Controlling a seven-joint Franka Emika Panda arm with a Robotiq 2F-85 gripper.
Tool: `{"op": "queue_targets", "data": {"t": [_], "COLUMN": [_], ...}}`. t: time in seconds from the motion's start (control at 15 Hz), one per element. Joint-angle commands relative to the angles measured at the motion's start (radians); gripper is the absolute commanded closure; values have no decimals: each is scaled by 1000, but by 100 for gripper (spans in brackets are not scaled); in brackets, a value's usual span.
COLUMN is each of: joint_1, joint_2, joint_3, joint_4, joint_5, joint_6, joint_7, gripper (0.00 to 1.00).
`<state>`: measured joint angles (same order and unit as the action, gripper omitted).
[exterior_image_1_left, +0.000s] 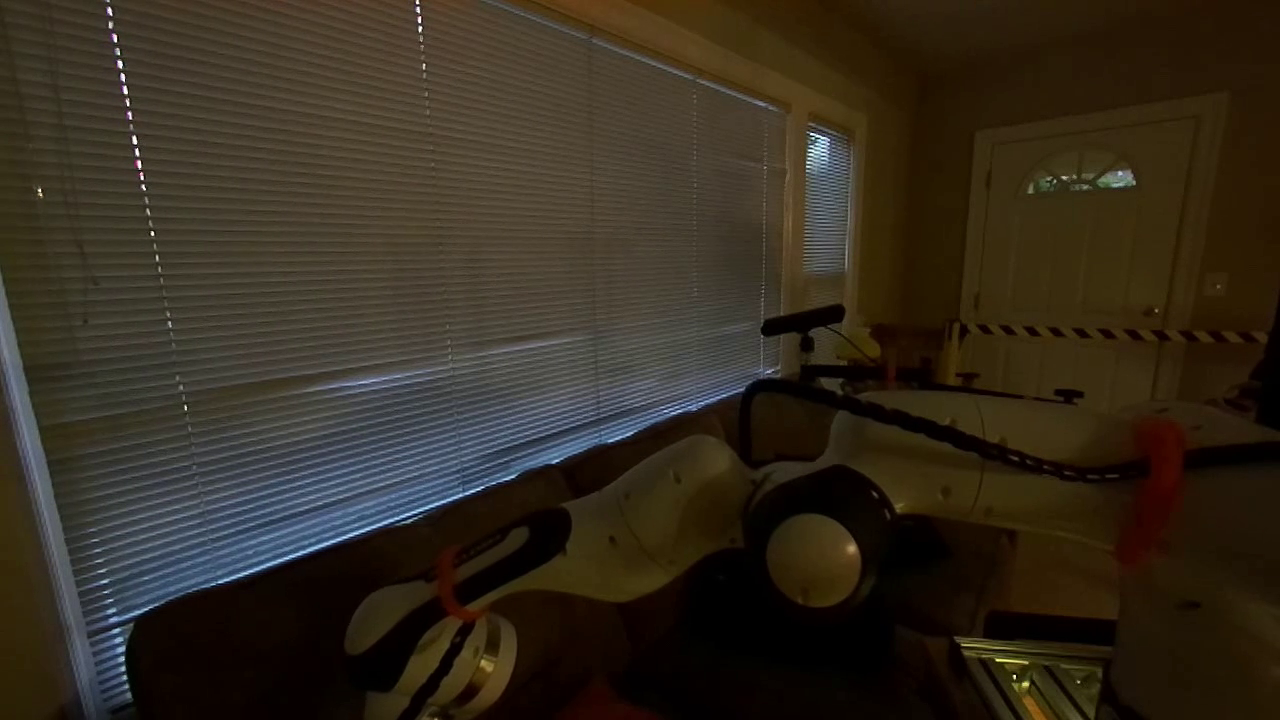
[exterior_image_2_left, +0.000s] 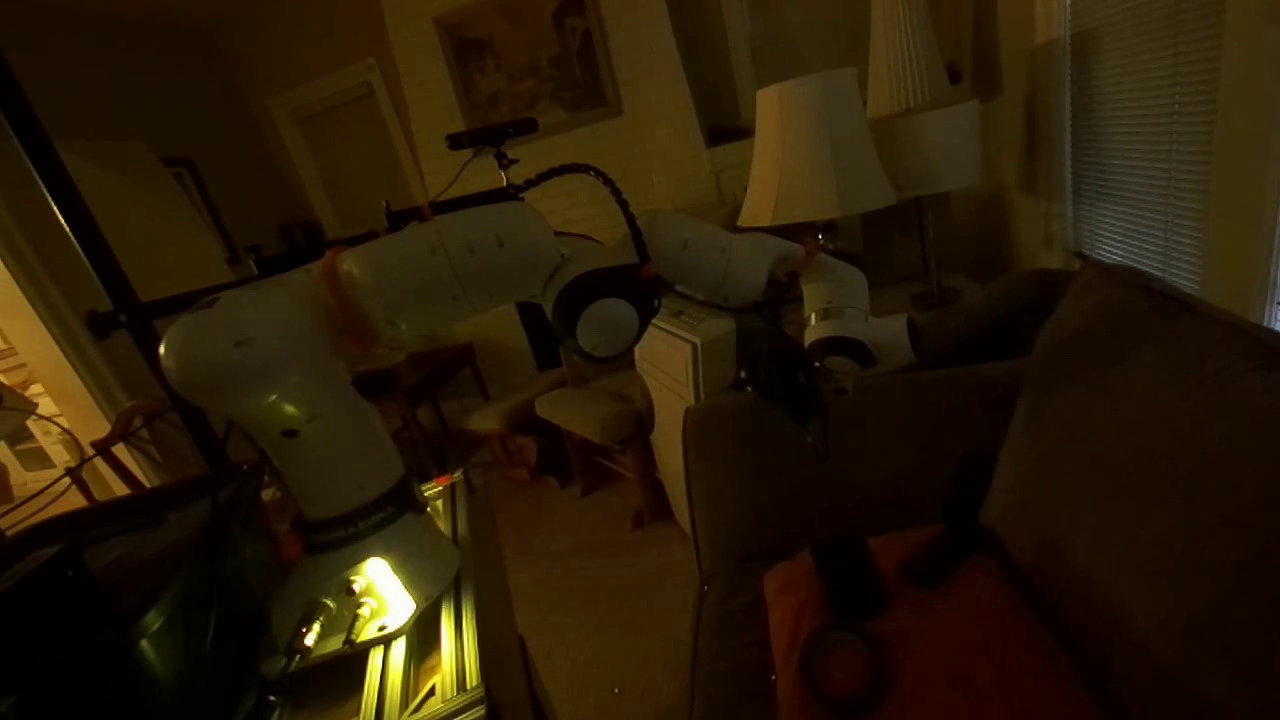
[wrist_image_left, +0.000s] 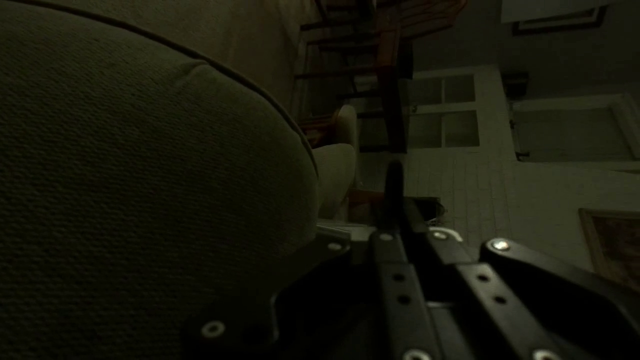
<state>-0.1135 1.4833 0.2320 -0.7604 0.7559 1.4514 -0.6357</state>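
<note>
My gripper (wrist_image_left: 395, 187) is dark and its fingers are together in the wrist view, with nothing seen between them. The wrist view is turned sideways. The padded arm of a sofa (wrist_image_left: 165, 150) fills its left side, close beside the gripper; whether they touch I cannot tell. In an exterior view the dark gripper (exterior_image_2_left: 785, 385) is at the sofa's arm (exterior_image_2_left: 850, 440), below the white wrist. An orange cloth (exterior_image_2_left: 930, 630) lies on the sofa seat with a dark ring (exterior_image_2_left: 840, 665) and other dark items on it. In an exterior view (exterior_image_1_left: 470, 660) the whole arm shows.
A white cabinet (exterior_image_2_left: 670, 360) and lamps with pale shades (exterior_image_2_left: 815, 150) stand behind the arm. Wooden chairs (exterior_image_2_left: 600, 415) stand farther back. Blinds (exterior_image_1_left: 400, 300) cover the window behind the sofa. The robot base stands on a metal frame (exterior_image_2_left: 455, 600). The room is dark.
</note>
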Motion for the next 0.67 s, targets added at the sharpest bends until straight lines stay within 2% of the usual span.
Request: {"op": "queue_targets", "data": {"t": [0.0, 0.6], "joint_1": [6, -1], "joint_2": [7, 8], "joint_3": [8, -13], "joint_4": [22, 12], "joint_5": [-25, -25], "joint_6": [-2, 65], "joint_7": [-5, -2], "gripper": [99, 99]}}
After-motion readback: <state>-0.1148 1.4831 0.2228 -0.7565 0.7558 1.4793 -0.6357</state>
